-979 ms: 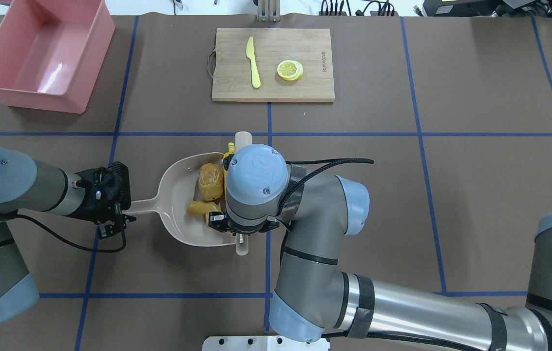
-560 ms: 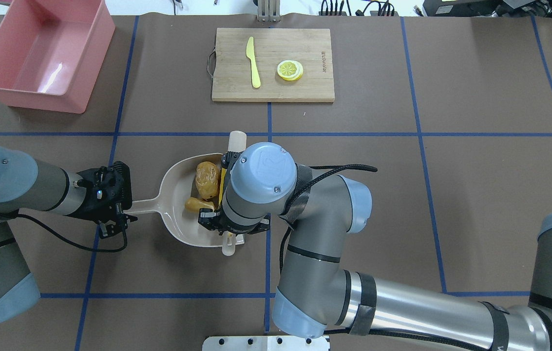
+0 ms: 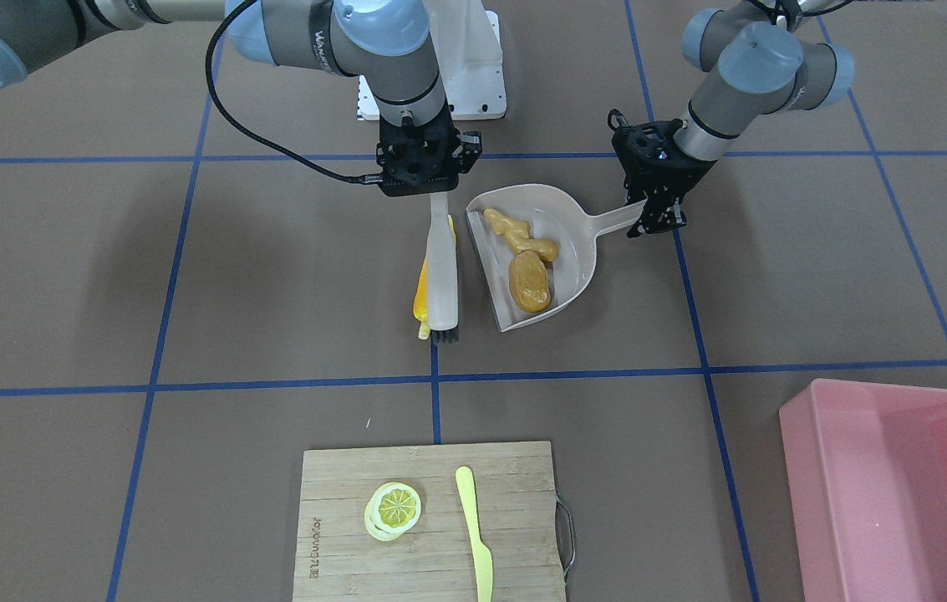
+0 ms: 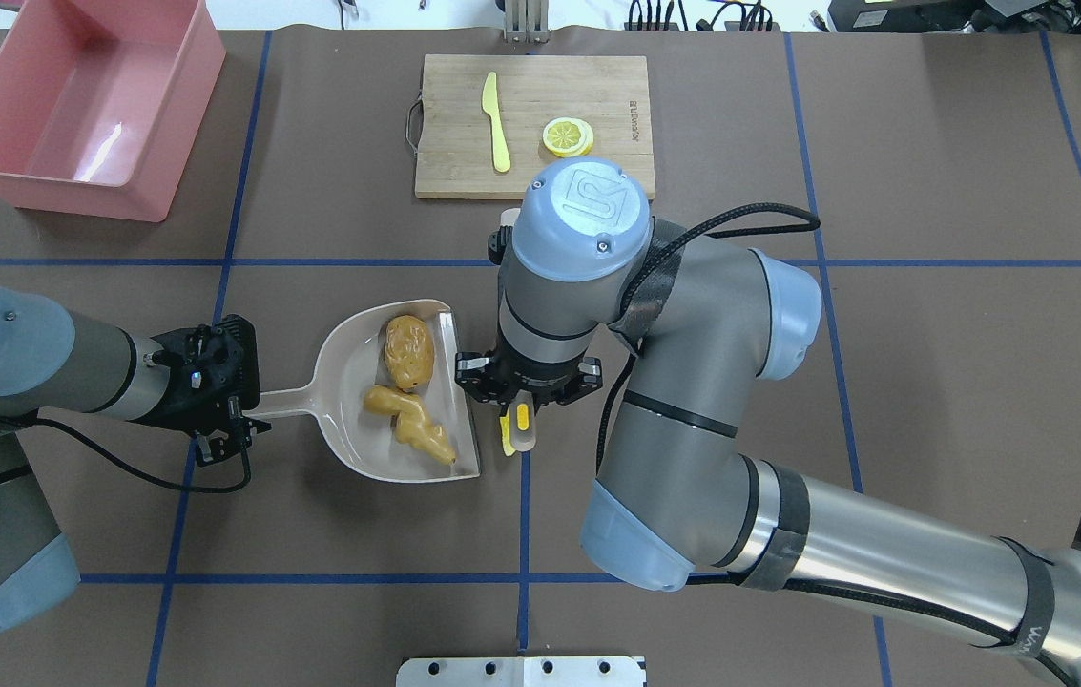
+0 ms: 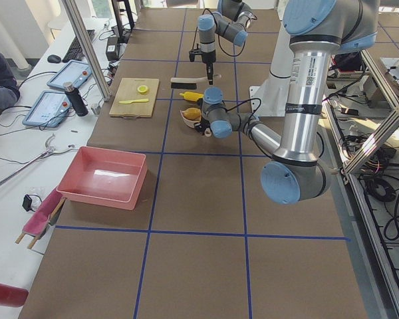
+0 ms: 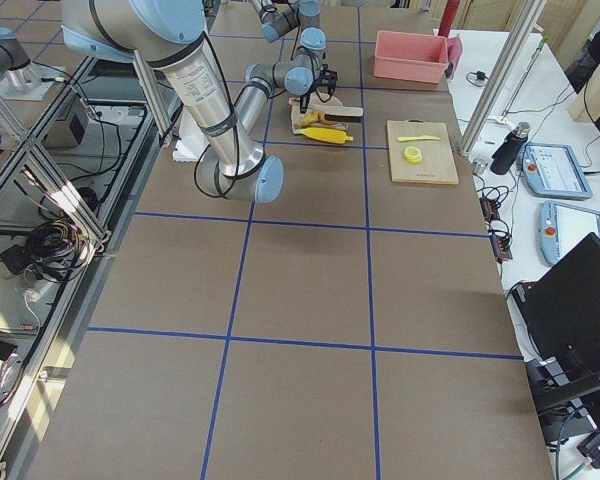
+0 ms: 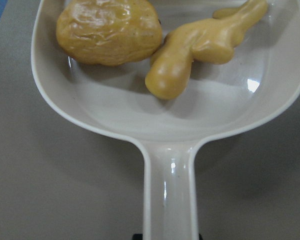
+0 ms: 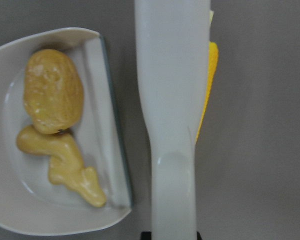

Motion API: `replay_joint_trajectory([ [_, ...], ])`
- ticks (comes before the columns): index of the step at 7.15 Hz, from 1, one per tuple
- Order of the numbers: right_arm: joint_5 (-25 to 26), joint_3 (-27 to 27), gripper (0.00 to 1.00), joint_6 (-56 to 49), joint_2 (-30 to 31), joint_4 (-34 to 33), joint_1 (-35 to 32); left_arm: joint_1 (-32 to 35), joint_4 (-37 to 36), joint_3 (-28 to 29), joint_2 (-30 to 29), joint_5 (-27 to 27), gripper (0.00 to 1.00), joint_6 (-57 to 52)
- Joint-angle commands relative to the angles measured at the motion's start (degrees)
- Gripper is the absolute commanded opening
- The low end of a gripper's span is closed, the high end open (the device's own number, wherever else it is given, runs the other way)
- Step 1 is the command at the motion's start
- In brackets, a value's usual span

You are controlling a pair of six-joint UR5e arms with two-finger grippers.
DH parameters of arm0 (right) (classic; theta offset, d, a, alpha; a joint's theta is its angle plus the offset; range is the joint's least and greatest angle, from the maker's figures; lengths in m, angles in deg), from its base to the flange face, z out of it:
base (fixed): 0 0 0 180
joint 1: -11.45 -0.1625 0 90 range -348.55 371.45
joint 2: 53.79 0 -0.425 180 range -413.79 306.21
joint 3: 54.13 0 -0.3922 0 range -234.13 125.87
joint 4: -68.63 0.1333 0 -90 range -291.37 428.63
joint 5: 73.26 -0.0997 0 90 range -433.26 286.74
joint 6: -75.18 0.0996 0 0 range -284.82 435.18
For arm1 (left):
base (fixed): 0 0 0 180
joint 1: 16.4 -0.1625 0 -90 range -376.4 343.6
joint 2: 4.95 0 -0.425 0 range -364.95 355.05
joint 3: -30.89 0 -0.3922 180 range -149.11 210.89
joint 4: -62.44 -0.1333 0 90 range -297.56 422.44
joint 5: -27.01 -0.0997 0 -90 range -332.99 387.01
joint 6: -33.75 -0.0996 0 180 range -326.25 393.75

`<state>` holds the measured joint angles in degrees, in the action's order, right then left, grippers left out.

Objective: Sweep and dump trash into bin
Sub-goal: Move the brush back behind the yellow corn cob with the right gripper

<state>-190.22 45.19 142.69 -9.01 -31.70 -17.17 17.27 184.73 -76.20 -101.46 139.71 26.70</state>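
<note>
- Now, your left gripper (image 4: 237,420) is clamping the handle of the beige dustpan (image 4: 335,377), which is resting on the table a little left of the middle.
- The potato (image 4: 408,351) and the ginger root (image 4: 411,425) are lying inside the dustpan and touching each other, the potato on the far side and the ginger root on the near side.
- Your right gripper (image 3: 436,192) is holding tightly the handle of the pale brush (image 3: 442,267), which is pointing to the far side, just right of the dustpan's open edge.
- The corn cob (image 3: 421,294) is lying on the table outside the dustpan, along the right side of the brush and partly hidden by it.
- The pink bin (image 4: 192,124) is standing at the far left corner, well apart from the dustpan.
- The cutting board (image 4: 597,176) is sitting at the far middle, carrying the knife (image 4: 496,119) and the lemon slice (image 4: 568,136).
</note>
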Motion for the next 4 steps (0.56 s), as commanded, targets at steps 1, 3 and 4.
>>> replay_joint_trajectory([
  [1, 3.83, 1.23, 0.00, -14.11, 1.09, -14.56, -0.74, -0.01, -0.03, 0.30, -0.09, -0.03, 0.00, -0.07],
  [3, 4.90, 1.58, 0.00, -19.43, 2.23, -22.07, -2.23, -0.01, 0.41, 0.92, -0.70, 0.23, 0.00, -0.33],
  [4, 5.60, 1.67, 0.00, -19.44, 2.50, -24.53, -2.76, -0.01, 0.41, 0.92, -0.88, 0.32, 0.00, -0.59],
])
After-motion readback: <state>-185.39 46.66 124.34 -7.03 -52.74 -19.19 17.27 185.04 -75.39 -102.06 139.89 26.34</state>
